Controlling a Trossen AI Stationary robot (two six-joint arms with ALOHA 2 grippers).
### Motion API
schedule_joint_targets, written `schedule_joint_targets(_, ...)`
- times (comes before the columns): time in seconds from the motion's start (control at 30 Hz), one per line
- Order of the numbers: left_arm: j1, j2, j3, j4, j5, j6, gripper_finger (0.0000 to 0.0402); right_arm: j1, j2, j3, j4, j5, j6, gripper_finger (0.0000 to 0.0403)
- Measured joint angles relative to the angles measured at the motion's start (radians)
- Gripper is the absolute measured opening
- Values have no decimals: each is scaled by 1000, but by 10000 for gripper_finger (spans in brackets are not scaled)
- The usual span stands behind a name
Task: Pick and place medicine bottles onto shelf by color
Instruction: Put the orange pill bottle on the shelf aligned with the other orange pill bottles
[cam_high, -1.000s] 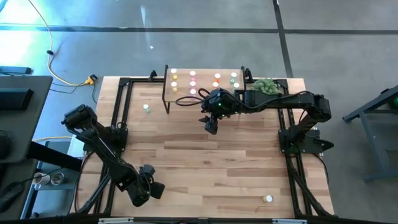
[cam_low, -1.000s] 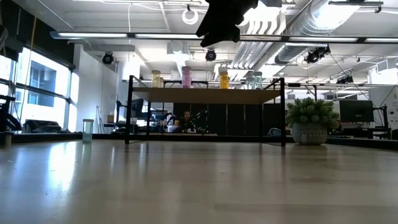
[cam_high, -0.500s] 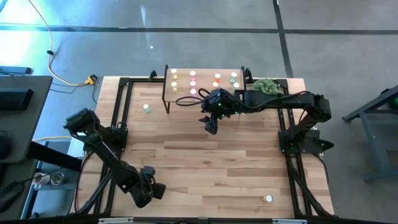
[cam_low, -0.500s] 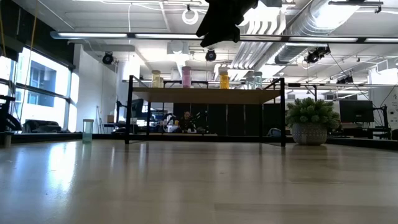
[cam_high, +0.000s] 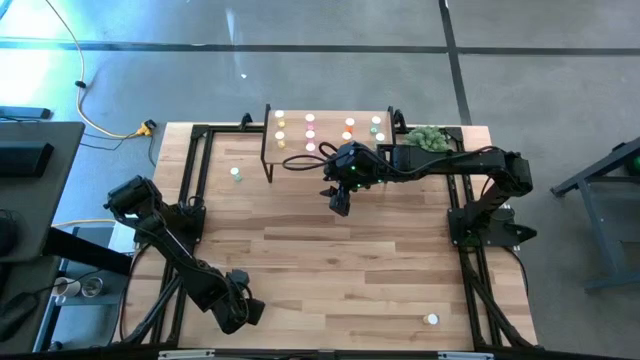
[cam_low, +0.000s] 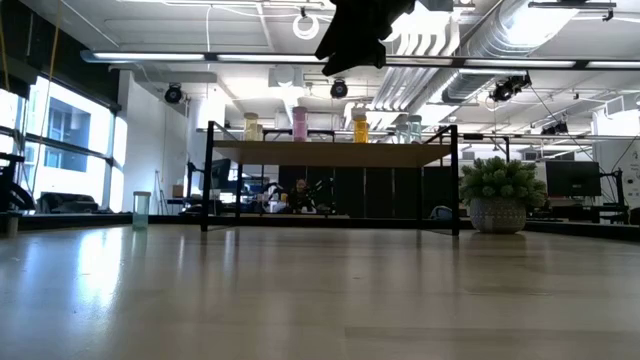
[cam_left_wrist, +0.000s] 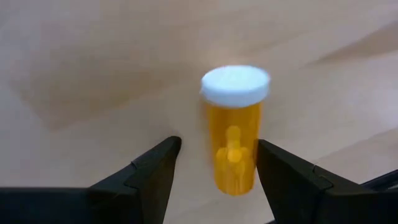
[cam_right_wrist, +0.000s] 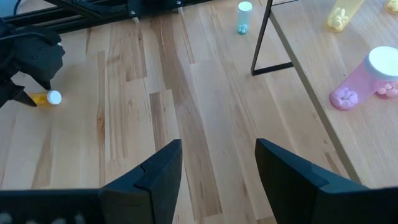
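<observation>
The low light-wood shelf on thin black legs (cam_high: 330, 141) stands at the far edge of the wooden tabletop (cam_high: 330, 250), and it is our landmark. On its board stand small white-capped medicine bottles (cam_high: 310, 126), yellow, pink, orange and green in rows. The right gripper (cam_high: 340, 205) hangs over the table just in front of the shelf's near edge, fingers spread, nothing between them. From its wrist, a pink bottle (cam_right_wrist: 367, 81) and a yellow one (cam_right_wrist: 342, 15) show on the board, and a green bottle (cam_right_wrist: 244, 17) stands on the table beside the shelf's left leg.

Far from the shelf, at the table's near left, the left gripper (cam_left_wrist: 214, 168) is down low, fingers spread either side of an orange white-capped bottle (cam_left_wrist: 235, 127) lying on the wood; whether the fingers touch it, I cannot tell. Another white-capped bottle (cam_high: 431, 320) stands alone at the near right. A green bushy plant (cam_high: 426, 137) sits at the shelf's right end.
</observation>
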Motion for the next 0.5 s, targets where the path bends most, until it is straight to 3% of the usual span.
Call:
schedule_joint_targets(0.2, -2, 1, 0, -19, 75, 23, 197, 0, 0, 0, 0, 0, 0, 195)
schedule_joint_targets(0.5, -4, 1, -1, -29, 62, 118, 124, 0, 0, 0, 0, 0, 0, 195)
